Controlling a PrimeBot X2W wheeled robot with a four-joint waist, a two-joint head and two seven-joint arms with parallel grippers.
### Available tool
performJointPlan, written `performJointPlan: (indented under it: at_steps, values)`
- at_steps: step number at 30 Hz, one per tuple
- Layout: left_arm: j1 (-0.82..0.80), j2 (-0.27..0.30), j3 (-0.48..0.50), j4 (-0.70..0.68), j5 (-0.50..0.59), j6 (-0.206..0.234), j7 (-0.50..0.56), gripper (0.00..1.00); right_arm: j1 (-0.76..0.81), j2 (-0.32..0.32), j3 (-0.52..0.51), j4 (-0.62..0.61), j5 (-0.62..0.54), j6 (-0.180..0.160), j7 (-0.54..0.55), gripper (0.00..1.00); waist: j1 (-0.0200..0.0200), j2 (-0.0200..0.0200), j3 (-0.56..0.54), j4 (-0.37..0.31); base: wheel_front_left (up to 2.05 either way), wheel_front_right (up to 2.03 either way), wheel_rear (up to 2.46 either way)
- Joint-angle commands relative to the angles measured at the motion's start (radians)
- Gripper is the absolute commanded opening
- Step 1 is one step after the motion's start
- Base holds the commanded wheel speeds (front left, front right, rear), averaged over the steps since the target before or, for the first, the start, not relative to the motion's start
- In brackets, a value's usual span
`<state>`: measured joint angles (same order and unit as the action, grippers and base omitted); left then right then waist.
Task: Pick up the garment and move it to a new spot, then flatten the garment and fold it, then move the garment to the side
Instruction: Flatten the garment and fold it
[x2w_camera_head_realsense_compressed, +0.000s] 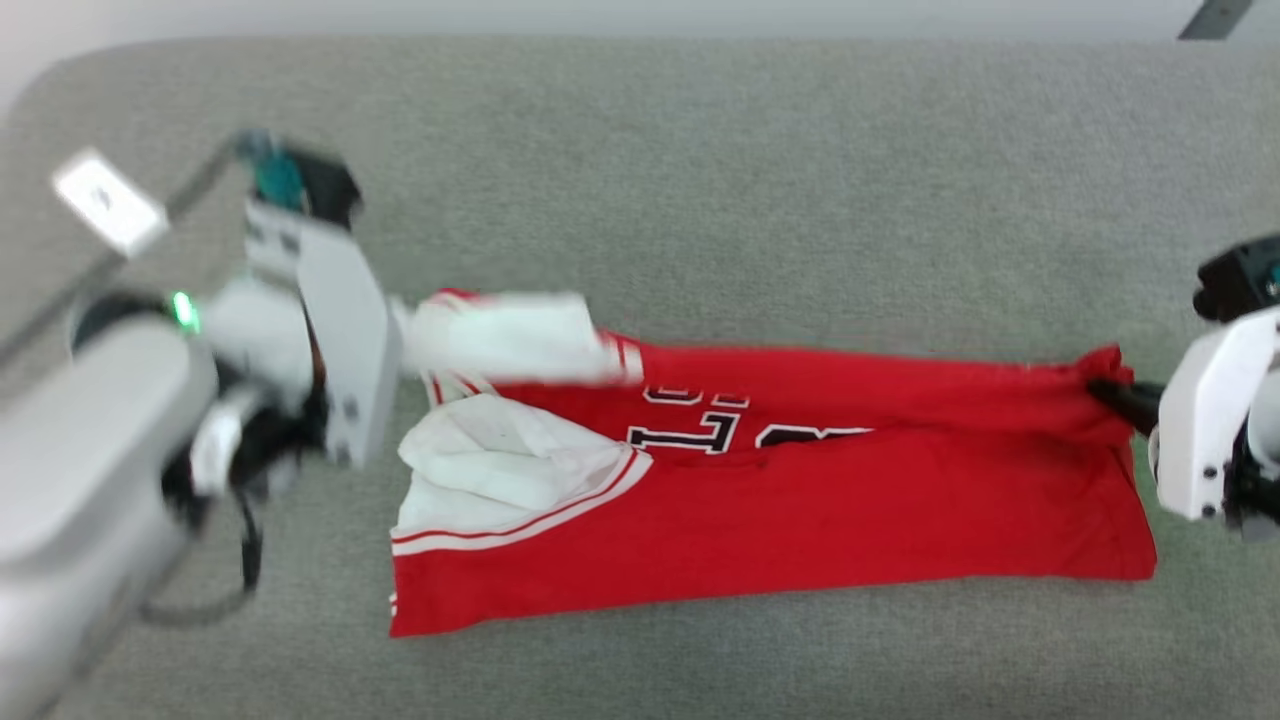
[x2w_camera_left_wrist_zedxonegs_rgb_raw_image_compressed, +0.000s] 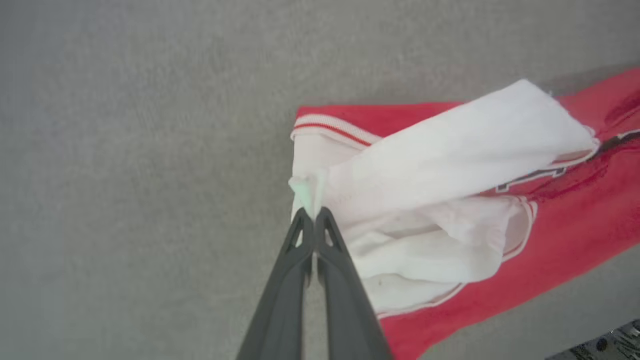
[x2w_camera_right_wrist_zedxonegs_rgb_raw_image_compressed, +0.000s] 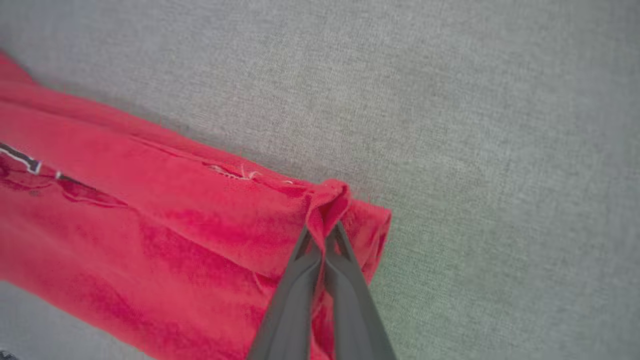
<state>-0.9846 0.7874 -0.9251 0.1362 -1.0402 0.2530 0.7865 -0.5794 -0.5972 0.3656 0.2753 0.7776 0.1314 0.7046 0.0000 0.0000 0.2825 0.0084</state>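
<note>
Garment lay stretched lengthwise across the grey fabric-covered table, with its nearest red edge flat on the cloth. Just beyond that edge, toward the robot's left, a white sleeve with red-and-white stripe trim sat crumpled on the red body. Further back, the black-and-white lettering was partly hidden in a crease that ran along the shirt.

The far edge was pulled taut between the two arms. At the robot's left, the left end effector was clenched on the tip of the second white sleeve. That sleeve stretched out above the crumpled one and was blurred in the head view. At the robot's right, the right end effector was clenched on a bunched corner of red fabric at the hem end, with the cloth gathered into a small peak between its dark fingers.

Behind the shirt, bare grey table ran back to its rounded far corner.
</note>
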Motion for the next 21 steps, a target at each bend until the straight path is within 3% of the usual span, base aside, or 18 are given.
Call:
performJointPlan:
  at_steps: [1,6,9,13,14,15,16,17,19,20,21]
  values:
    - [0.042,0.017,0.000,-0.049,-0.011,0.027,0.002,0.00,0.031,0.005,-0.020,-0.008,-0.005,-0.002,0.007,0.00,0.0000,0.0000,-0.017,0.015,0.00,0.00,0.00]
    - [0.169,0.046,-0.010,-0.152,-0.065,0.091,0.000,0.00,0.087,0.030,-0.054,-0.010,-0.031,-0.002,0.033,0.00,0.0000,0.0000,-0.027,0.010,0.00,0.00,0.00]
    - [0.216,0.032,-0.022,-0.141,-0.084,0.099,-0.007,0.00,0.100,0.056,-0.068,-0.001,-0.049,-0.002,0.046,0.00,0.0000,0.0000,-0.034,0.004,0.00,0.00,0.00]
    - [0.253,-0.001,-0.036,-0.090,-0.104,0.068,-0.028,0.00,0.097,0.082,-0.071,0.010,-0.068,-0.002,0.052,0.00,0.0000,0.0000,-0.046,-0.003,0.00,0.00,0.00]
    - [0.256,-0.006,-0.036,-0.076,-0.105,0.056,-0.036,0.00,0.095,0.087,-0.071,0.015,-0.074,-0.002,0.052,0.13,0.0000,0.0000,-0.048,-0.004,0.00,0.00,0.00]
    - [0.263,-0.015,-0.031,-0.056,-0.115,0.049,-0.044,0.00,0.094,0.093,-0.071,0.019,-0.082,-0.002,0.048,0.41,0.0000,0.0000,-0.051,-0.005,0.00,0.00,0.00]
    - [0.270,-0.019,-0.031,-0.039,-0.119,0.042,-0.051,0.00,0.089,0.100,-0.073,0.021,-0.084,-0.002,0.040,0.91,0.0000,0.0000,-0.054,-0.005,0.00,0.00,0.00]
    - [0.273,-0.023,-0.031,-0.025,-0.119,0.034,-0.058,0.03,0.087,0.105,-0.075,0.026,-0.086,-0.002,0.041,1.00,0.0000,0.0000,-0.058,-0.006,0.00,0.00,0.00]
    - [0.269,-0.029,-0.028,-0.004,-0.111,0.019,-0.078,0.74,0.087,0.109,-0.074,0.032,-0.087,-0.002,0.047,1.00,0.0000,0.0000,-0.066,-0.006,0.00,0.00,0.00]
    - [0.271,-0.032,-0.025,0.003,-0.115,0.011,-0.087,1.00,0.087,0.114,-0.077,0.034,-0.083,-0.002,0.048,1.00,0.0000,0.0000,-0.071,-0.005,0.00,0.00,0.00]
    - [0.274,-0.034,-0.023,0.006,-0.118,0.006,-0.095,1.00,0.087,0.117,-0.082,0.036,-0.079,-0.002,0.050,1.00,0.0000,0.0000,-0.076,-0.004,0.00,0.00,0.00]
